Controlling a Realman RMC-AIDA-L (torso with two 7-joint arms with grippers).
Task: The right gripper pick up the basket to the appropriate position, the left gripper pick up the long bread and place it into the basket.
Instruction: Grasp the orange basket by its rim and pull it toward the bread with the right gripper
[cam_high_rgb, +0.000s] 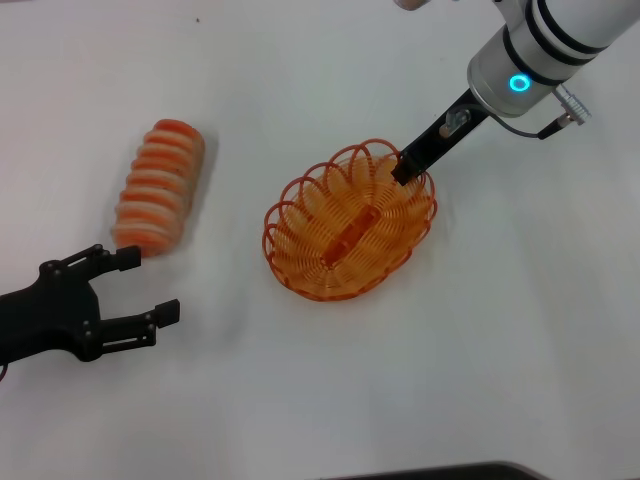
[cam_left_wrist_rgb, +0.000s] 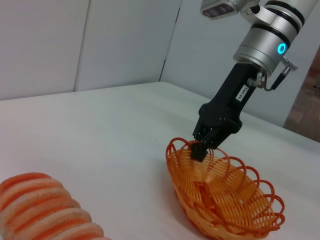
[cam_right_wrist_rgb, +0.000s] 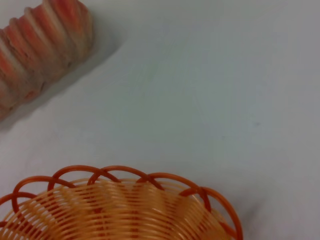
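You see an orange woven basket (cam_high_rgb: 350, 225), orange-and-cream striped bread (cam_high_rgb: 159, 186), black tools, and a white counter (cam_high_rgb: 500, 350).

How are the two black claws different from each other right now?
The right gripper is at the far rim of the basket, fingers closing on a rim loop; the left gripper hangs open over bare table near the long bread, touching nothing. The right one carries a small white label; the left shows none. Both are black and two-fingered.
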